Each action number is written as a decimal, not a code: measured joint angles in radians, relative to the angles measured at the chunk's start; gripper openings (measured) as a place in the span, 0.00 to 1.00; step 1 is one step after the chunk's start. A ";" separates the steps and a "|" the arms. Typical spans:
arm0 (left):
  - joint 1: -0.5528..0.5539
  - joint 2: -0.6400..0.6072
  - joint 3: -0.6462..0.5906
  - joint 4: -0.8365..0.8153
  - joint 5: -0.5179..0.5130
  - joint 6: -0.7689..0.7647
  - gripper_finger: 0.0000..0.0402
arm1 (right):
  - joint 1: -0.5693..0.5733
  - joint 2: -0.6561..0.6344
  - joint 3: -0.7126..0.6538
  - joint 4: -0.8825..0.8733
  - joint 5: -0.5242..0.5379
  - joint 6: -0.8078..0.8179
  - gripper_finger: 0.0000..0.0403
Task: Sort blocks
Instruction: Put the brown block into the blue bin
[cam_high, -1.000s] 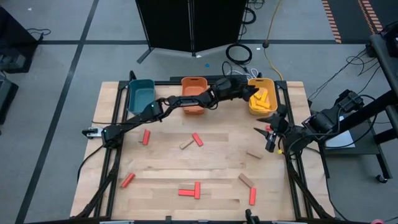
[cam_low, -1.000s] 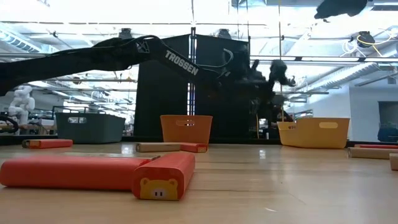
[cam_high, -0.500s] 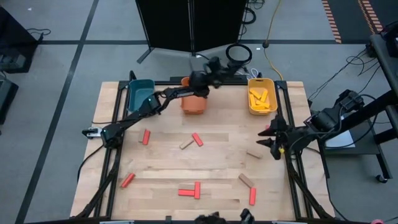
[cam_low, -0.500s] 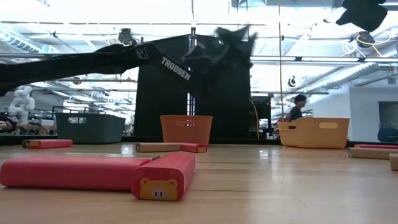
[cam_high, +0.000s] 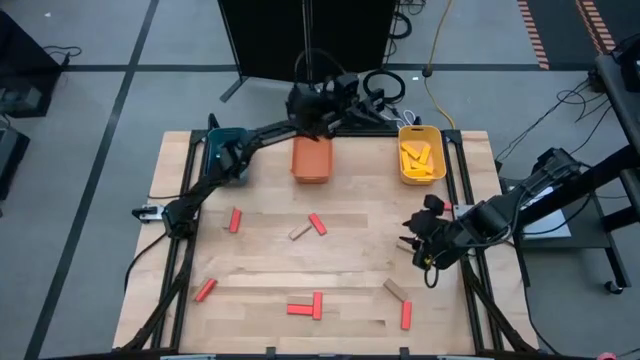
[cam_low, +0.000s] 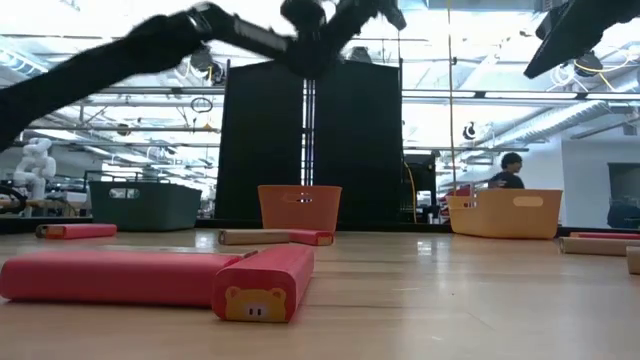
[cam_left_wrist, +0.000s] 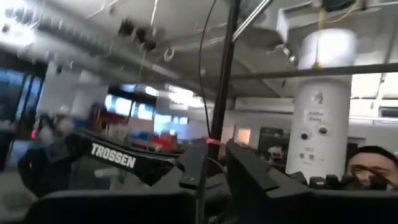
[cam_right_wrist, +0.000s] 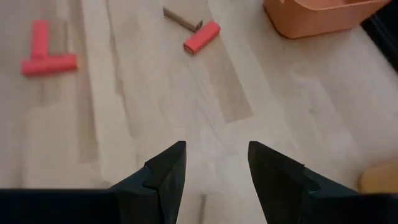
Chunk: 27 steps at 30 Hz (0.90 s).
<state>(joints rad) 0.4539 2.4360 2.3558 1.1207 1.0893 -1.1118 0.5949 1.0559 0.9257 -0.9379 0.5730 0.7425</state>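
Red blocks (cam_high: 235, 220) (cam_high: 317, 224) (cam_high: 205, 290) and tan blocks (cam_high: 300, 232) (cam_high: 397, 290) lie flat and scattered on the wooden table. Several yellow blocks (cam_high: 420, 158) lie in the yellow bin (cam_high: 437, 172). My left gripper (cam_high: 318, 100) is raised high over the far side of the orange bin (cam_high: 312, 170), tipped upward and shut, holding nothing; its wrist view (cam_left_wrist: 214, 171) shows only the room. My right gripper (cam_high: 418, 252) hovers open above the table's right part, with only bare tabletop between its fingers (cam_right_wrist: 214, 171).
A teal bin (cam_high: 212, 160) stands at the far left of the row of bins. Two red blocks form a T (cam_high: 305, 306) near the front edge, and a red block (cam_high: 406, 315) lies at the front right. A person (cam_low: 510, 172) shows in the room behind.
My left gripper has risen from over the yellow bin, swung toward the table's left and far edge to above the orange bin, and tipped upward. My right gripper has come from the right edge toward the table's middle and near side, sinking a little. No block has moved.
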 joint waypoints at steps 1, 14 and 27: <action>0.000 -0.031 0.000 -0.084 0.001 0.038 0.10 | 0.000 0.012 0.000 0.000 0.002 -0.018 0.41; -0.022 -0.416 0.000 -1.893 -0.646 1.276 0.01 | 0.000 0.067 0.000 0.016 0.078 -0.147 0.41; -0.058 -0.647 -0.232 -2.332 -0.916 1.382 0.00 | -0.090 0.066 0.000 0.262 -0.072 -0.283 0.41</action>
<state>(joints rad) 0.3960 1.7885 2.1241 -1.2109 0.1736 0.2703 0.5053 1.1221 0.9257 -0.6758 0.5006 0.4592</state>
